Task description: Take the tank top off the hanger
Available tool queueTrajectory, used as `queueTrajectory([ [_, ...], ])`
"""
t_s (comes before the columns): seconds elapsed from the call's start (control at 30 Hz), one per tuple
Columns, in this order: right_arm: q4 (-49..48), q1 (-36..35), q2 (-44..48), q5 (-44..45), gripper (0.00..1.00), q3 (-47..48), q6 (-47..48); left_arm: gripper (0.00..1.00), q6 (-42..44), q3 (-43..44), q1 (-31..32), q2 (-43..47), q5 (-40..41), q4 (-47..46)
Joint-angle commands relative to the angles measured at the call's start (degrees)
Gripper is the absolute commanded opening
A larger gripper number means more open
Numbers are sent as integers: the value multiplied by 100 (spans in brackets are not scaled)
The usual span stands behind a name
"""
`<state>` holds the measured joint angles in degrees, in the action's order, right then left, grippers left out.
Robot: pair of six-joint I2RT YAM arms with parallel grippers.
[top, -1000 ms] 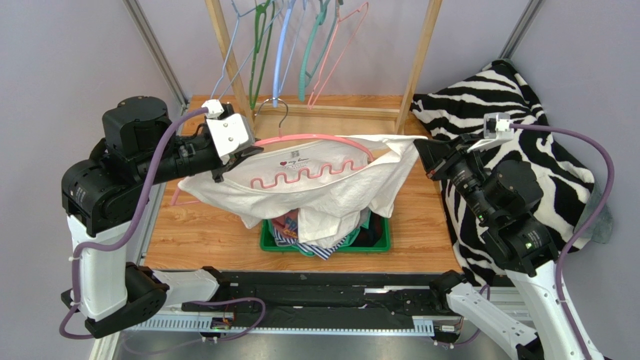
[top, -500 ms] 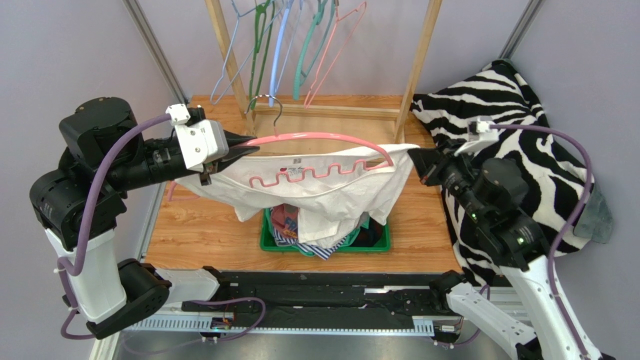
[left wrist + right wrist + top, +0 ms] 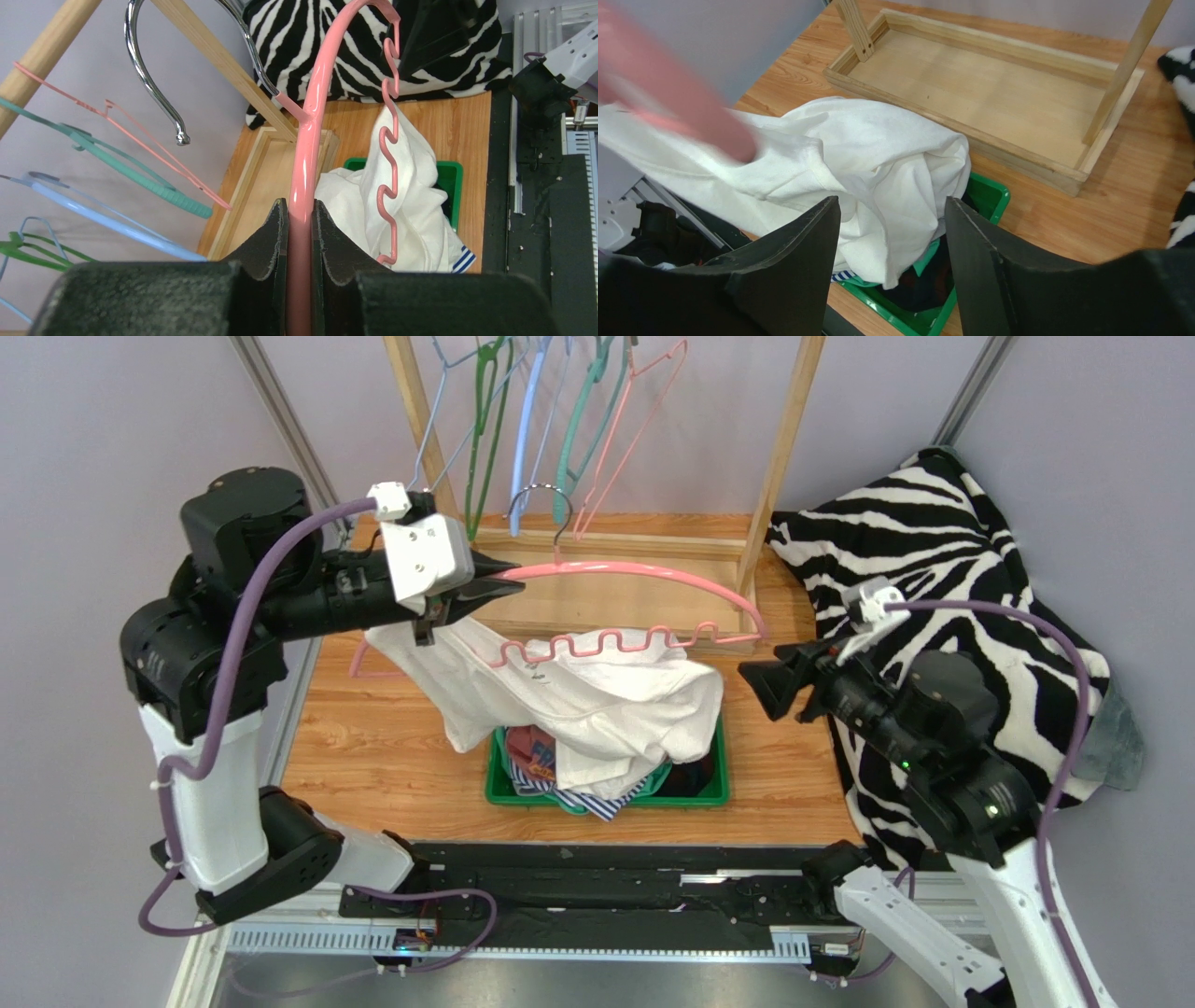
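**Left claw** [image 3: 484, 591]: clamped narrow on the pink hanger's upper bar just left of the hook and holding it roughly level above the bench [image 3: 358, 770].

**Right claw** [image 3: 758, 689]: jaws spread wide, holding nothing; it sits just right of the tank top, apart from it.

**Tank top** [image 3: 589, 703]: white, bunched at the hanger's left half by the wavy lower bar and sagging onto the clothes in the green crate [image 3: 709, 787]. The hanger's right end is clear of cloth.

**Wooden rack** [image 3: 786, 434]: stands behind, carrying spare hangers [image 3: 530, 406].

**Zebra cloth** [image 3: 982, 574]: lies at the right.
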<state>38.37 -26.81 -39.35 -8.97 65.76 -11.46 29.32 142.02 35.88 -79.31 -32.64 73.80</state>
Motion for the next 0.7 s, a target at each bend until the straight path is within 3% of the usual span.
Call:
queueTrajectory([
  [0.0, 863, 35, 603, -463, 65, 656, 1354, 0, 47, 64, -20, -225, -163, -410],
  [0.23, 1603, 44, 448, -1316, 69, 1149, 2139, 0, 231, -288, 103, -155, 56, -419],
  [0.43, 770, 35, -623, -2081, 69, 1843, 2271, 0, 811, -639, 963, -173, 732, 72],
  [0.67, 610, 35, -1539, -3144, 70, 2828, 2517, 0, 996, -868, 1167, -146, 865, 266],
])
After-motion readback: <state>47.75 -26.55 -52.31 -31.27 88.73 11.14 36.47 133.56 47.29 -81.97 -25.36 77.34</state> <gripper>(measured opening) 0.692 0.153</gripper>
